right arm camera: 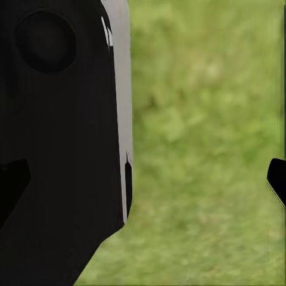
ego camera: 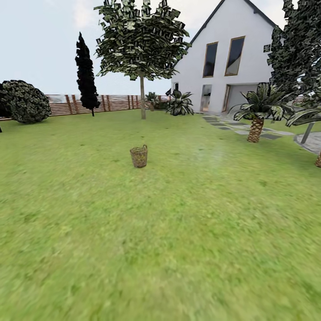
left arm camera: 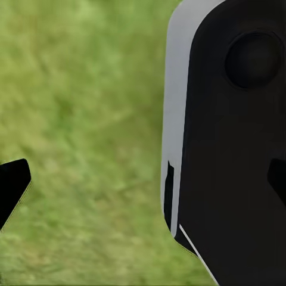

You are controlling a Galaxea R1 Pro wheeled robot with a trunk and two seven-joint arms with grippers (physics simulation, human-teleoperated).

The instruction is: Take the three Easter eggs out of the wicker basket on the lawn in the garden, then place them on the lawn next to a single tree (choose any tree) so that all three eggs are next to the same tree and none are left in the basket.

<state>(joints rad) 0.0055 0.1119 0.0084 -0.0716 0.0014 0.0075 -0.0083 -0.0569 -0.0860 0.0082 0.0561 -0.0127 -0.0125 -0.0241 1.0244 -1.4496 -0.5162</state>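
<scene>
The wicker basket (ego camera: pixel 139 156) stands upright on the lawn (ego camera: pixel 160 232), some way ahead in the head view. Its inside is too small to make out, so the Easter eggs are hidden. Beyond it rises a tree (ego camera: pixel 142 96) with a thin straight trunk and a leafy canopy, close to the fence. My left gripper (left arm camera: pixel 143 182) hangs open over grass beside the robot's black and white body (left arm camera: pixel 238 149). My right gripper (right arm camera: pixel 143 179) is open too, with only grass between its fingertips (right arm camera: pixel 276 177).
An all-black tree (ego camera: pixel 86 76) and a round bush (ego camera: pixel 26 101) stand at the back left by the wooden fence (ego camera: pixel 113 103). A white house (ego camera: pixel 232 58), paving stones (ego camera: pixel 223 127) and a short palm (ego camera: pixel 255 127) lie to the right.
</scene>
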